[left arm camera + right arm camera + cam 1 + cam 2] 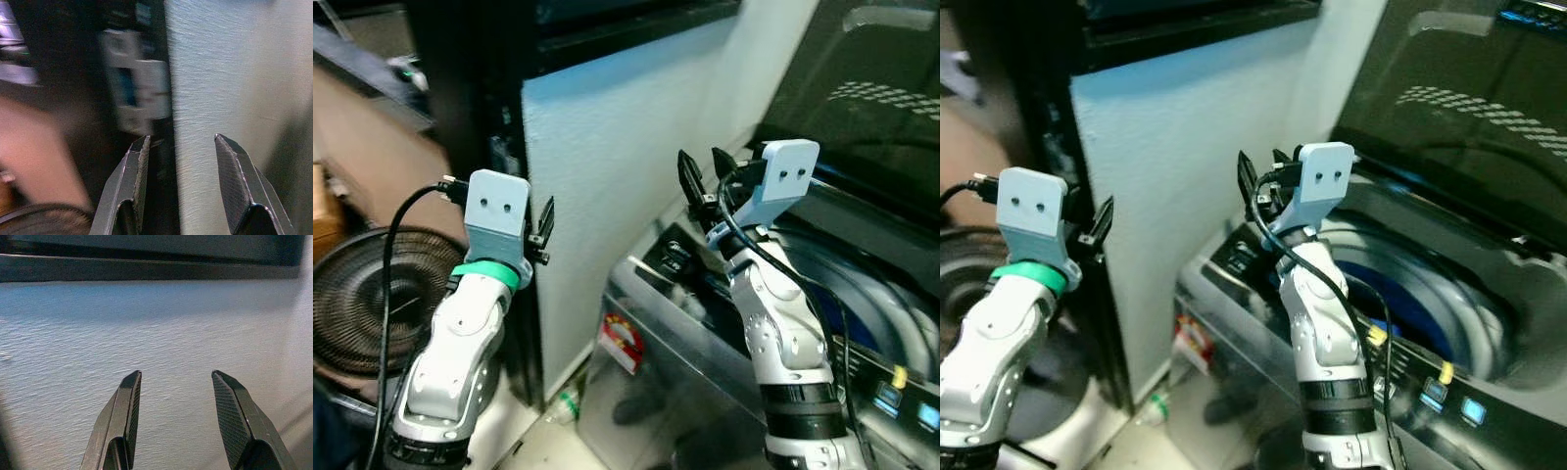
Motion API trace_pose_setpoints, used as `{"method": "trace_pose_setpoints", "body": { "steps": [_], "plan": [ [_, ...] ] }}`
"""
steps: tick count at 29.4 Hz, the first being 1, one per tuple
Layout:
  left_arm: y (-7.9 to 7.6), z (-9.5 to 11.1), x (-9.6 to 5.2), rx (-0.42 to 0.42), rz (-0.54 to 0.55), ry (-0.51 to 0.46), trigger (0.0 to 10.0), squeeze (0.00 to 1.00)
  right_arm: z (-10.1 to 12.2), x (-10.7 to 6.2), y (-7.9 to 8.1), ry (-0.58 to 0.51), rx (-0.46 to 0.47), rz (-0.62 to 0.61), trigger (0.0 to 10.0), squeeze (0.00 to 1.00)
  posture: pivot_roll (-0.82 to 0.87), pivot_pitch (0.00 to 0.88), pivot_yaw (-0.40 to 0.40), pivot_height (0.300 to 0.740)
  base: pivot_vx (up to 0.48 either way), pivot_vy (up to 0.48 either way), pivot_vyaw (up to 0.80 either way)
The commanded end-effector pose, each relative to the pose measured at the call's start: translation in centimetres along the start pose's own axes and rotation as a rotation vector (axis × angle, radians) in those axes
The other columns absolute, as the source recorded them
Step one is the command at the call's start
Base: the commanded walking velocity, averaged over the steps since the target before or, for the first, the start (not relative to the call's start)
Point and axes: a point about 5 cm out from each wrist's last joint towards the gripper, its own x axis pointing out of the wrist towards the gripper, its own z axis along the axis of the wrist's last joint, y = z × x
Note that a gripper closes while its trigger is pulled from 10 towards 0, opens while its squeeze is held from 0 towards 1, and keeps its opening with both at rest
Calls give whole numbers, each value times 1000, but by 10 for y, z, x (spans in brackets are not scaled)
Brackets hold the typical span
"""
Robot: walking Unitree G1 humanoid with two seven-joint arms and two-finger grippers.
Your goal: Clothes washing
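A silver top-loading washing machine (695, 362) stands at the right with its dark glass lid (1469, 98) raised. Its round drum (1449, 294) is open, and something blue (1400, 308) shows inside; I cannot tell what it is. My right gripper (700, 171) is held up over the machine's back left corner, facing the white wall. It is open and empty, as the right wrist view (176, 373) also shows. My left gripper (544, 227) is raised at the wall's outer corner, open with nothing between its fingers (182, 138).
The white textured wall (607, 157) rises right behind both grippers, with a dark frame (460, 88) beside it. A black round fan (362, 294) sits low on the left. A green-capped bottle (564, 405) lies on the floor by the washer. Lit buttons (1449, 397) line the machine's front edge.
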Motion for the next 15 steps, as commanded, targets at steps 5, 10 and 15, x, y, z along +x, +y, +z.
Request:
{"method": "trace_pose_setpoints", "body": {
  "steps": [5,10,15],
  "plan": [
    [-1,-3,0,-3,3,16,10000,0,-1,-1,-4,6,-5,-16,10000,0,54,42,-79,740,0,0,800],
    [0,-2,0,-3,6,15,10000,0,-1,-1,-5,6,-5,-16,10000,0,54,42,-79,740,0,0,800],
    [0,-2,0,-7,4,12,10000,0,-1,-1,-4,6,-3,-15,10000,0,56,45,-79,740,0,0,800]
  ]
}}
